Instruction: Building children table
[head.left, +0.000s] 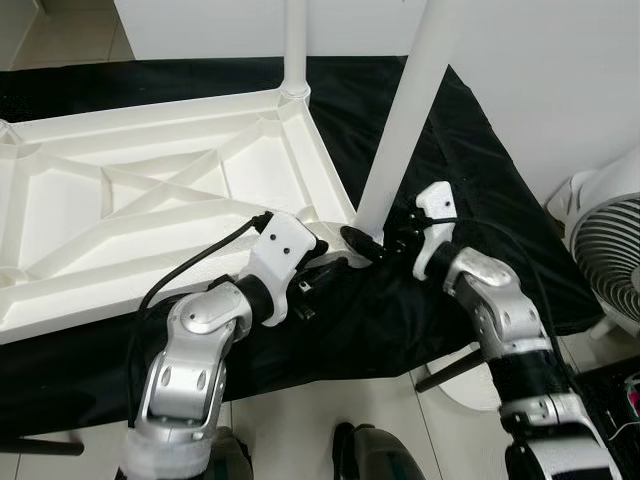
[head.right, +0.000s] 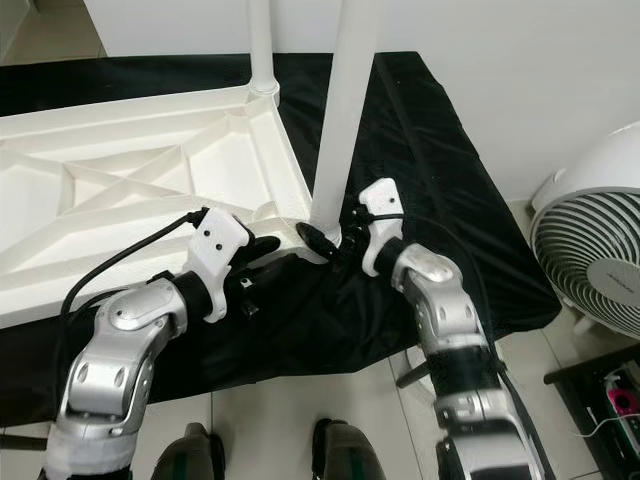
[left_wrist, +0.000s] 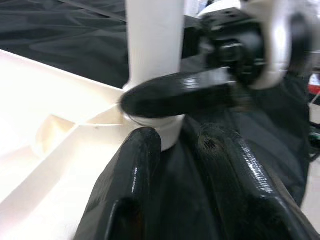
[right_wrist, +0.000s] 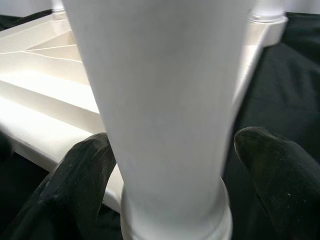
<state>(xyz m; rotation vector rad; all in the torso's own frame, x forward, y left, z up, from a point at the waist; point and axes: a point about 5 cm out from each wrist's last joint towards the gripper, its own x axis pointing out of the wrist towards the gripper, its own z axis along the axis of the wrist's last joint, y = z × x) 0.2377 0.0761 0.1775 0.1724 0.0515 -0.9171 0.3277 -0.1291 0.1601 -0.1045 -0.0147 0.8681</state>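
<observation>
- Black cloth (head.left: 470, 170) spread over a table, wrinkled, its right edge near the wall.
- White wall (head.left: 560, 70) behind and to the right, plain, evenly lit.
- Pale glossy floor tiles (head.left: 300, 420) at the cloth's near edge.
- White fan (head.right: 590, 250) by the cloth's right corner, grille facing sideways.

Two legs (head.left: 405, 120) – one tabletop (head.left: 130, 200)
</observation>
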